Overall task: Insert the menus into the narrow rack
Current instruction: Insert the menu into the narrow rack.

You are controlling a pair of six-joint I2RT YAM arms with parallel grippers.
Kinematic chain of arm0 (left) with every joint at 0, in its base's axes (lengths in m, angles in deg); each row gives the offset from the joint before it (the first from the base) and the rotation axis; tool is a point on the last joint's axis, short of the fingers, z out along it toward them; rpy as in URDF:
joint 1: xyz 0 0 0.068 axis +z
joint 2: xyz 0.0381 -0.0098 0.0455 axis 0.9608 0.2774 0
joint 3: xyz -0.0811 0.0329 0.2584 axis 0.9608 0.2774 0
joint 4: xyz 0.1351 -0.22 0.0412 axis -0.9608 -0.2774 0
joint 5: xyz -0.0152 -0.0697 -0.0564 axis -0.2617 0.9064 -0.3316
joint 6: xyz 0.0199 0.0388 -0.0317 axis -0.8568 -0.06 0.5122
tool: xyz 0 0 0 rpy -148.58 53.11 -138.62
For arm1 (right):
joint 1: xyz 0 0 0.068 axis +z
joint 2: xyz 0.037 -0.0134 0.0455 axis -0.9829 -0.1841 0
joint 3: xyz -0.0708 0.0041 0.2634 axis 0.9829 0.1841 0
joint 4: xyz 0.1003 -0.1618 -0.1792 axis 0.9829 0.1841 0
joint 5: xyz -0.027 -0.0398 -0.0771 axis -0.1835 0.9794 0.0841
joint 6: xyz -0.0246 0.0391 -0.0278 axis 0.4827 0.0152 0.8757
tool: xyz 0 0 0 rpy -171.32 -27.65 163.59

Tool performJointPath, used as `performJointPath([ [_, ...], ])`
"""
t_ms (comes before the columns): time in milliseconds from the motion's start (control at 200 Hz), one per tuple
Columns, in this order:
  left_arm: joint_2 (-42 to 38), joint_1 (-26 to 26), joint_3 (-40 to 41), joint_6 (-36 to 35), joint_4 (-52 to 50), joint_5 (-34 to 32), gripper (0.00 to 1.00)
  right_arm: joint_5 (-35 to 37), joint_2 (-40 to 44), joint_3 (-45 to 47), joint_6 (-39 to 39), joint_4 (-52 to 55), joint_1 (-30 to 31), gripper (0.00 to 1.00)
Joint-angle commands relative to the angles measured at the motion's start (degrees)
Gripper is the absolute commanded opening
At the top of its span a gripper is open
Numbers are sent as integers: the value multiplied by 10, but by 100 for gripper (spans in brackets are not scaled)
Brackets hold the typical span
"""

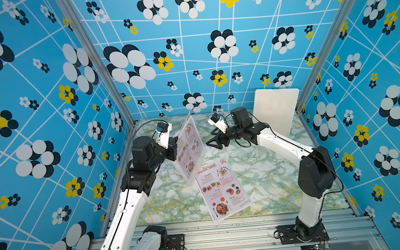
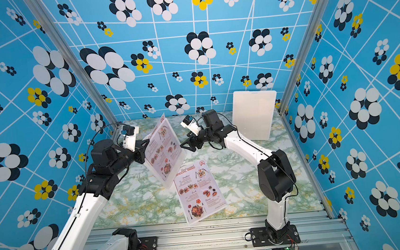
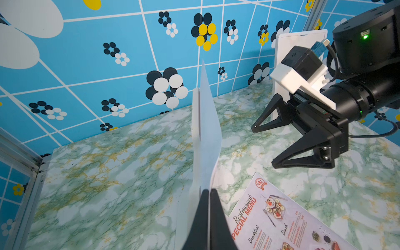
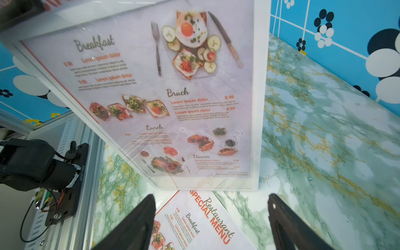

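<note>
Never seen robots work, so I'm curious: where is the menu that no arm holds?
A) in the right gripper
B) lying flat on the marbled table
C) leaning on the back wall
B: the loose menu lies flat on the marbled table, while the left gripper pinches the upright menu and the right gripper is open, empty.

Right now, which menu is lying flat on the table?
The front menu, face up; the other menu stands on edge, pinched by the left claw.

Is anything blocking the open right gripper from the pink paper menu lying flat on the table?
Nothing visible does. The right gripper hangs open near the flat glossy pale-pink paper menu; the upright pink menu, pinched by the left gripper, stands beside that path.
</note>
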Motion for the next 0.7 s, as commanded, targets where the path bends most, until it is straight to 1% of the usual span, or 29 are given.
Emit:
performJointPath([
  [0,-6,-5,0,-3,-17,-20,36,84,20,-49,1,45,19,84],
  [25,-7,-4,-6,-5,-19,-25,49,111,24,-59,-1,51,24,85],
  [40,-8,-5,-10,-7,-21,-28,55,126,26,-65,-3,56,28,85],
  [70,-10,-3,-16,-9,-22,-30,75,150,30,-80,-6,66,33,85],
  [105,-14,-4,-24,-11,-22,-34,96,172,33,-97,-10,75,39,85],
  [120,-15,-4,-27,-12,-23,-37,100,179,35,-105,-14,78,41,85],
  [165,-19,-3,-38,-13,-26,-47,99,199,37,-129,-30,83,47,84],
  [215,-25,-3,-48,-14,-29,-61,99,204,37,-157,-45,90,53,84],
  [270,-38,-3,-52,-11,-26,-89,99,224,27,-193,-62,94,62,83],
  [350,-67,8,-44,15,-4,-140,99,250,-3,-264,-74,117,79,82],
  [400,-87,28,-36,45,8,-162,99,274,-32,-316,-73,135,93,81],
  [540,-100,92,-34,106,-13,-155,99,302,-136,-493,-56,205,129,82],
  [695,-119,112,-6,118,-25,-149,99,321,-233,-633,-40,230,161,84],
])
